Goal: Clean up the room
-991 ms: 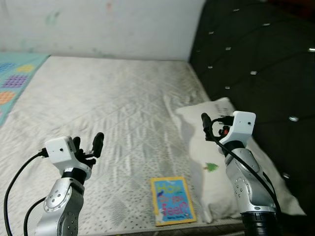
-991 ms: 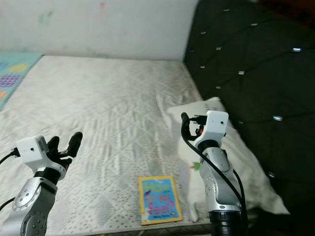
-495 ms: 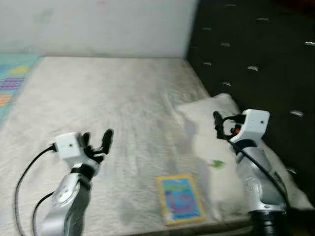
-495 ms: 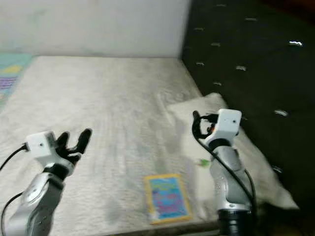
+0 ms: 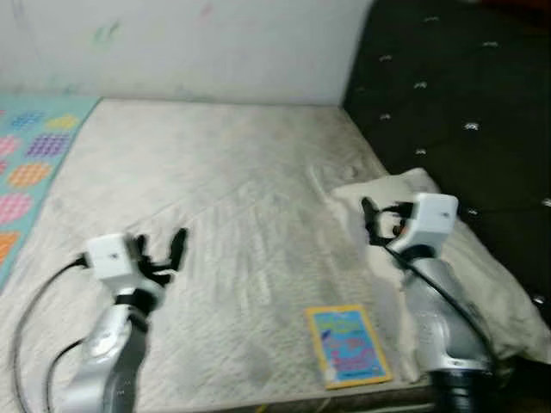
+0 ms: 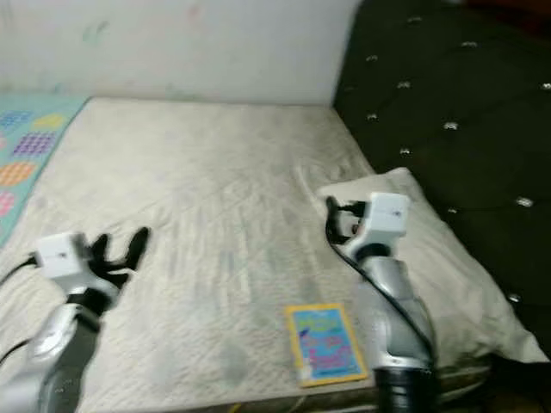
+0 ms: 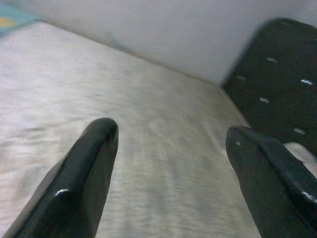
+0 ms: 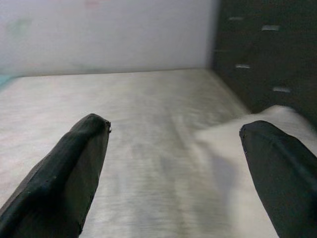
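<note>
— What lay nearest the camera?

— A blue and yellow book (image 5: 347, 344), flat on the mattress (image 5: 232, 189) at the lower right of the frame, near the bed's front edge.

— And the arms?

— The left gripper (image 5: 157, 248) hovered at lower left, fingers spread apart and empty. The right gripper (image 5: 372, 222) sat right of centre, fingers likewise apart, high above the white pillow (image 5: 482, 267).

— Further back?

— A black tufted headboard (image 5: 456, 95) at upper right, a pale wall (image 5: 189, 43) along the top, a colourful mat (image 5: 30, 163) at the left edge.
</note>
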Tool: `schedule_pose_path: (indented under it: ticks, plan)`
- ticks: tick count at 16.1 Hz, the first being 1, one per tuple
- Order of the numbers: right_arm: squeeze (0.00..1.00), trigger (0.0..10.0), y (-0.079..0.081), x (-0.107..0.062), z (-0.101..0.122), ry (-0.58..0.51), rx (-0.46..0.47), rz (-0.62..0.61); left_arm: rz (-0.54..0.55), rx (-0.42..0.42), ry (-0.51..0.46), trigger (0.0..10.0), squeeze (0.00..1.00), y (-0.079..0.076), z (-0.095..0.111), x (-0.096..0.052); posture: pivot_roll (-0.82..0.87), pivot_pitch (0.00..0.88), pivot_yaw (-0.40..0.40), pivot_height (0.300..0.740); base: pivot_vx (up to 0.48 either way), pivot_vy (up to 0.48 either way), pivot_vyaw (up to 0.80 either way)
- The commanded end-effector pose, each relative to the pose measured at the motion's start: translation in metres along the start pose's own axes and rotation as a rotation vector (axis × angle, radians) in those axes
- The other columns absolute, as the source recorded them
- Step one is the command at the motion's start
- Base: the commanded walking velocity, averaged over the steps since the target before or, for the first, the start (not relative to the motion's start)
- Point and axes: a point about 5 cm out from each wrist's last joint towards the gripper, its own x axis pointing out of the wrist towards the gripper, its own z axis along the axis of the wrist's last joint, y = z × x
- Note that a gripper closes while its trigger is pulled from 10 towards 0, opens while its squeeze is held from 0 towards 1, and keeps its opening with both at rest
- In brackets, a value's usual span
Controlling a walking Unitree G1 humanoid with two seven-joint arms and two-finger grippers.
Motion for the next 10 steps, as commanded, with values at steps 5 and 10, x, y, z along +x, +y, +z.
schedule_pose_path:
  ticks: [5, 10]
  plan:
    - [0.00, 10.0, -0.0015, 0.0021, 0.0062, -0.019, -0.015, 0.007, -0.017, -0.010, -0.013, 10.0, 0.00, -0.0029, 0.0020, -0.0004, -0.02, 0.000, -0.032, 0.740, 0.000, 0.000, 0.16]
    - [0.00, 10.0, 0.0012, 0.0023, 0.0036, -0.007, -0.016, 0.020, 0.034, -0.026, -0.005, 10.0, 0.00, 0.0008, 0.0004, 0.0004, -0.02, 0.000, -0.037, 0.740, 0.000, 0.000, 0.00]
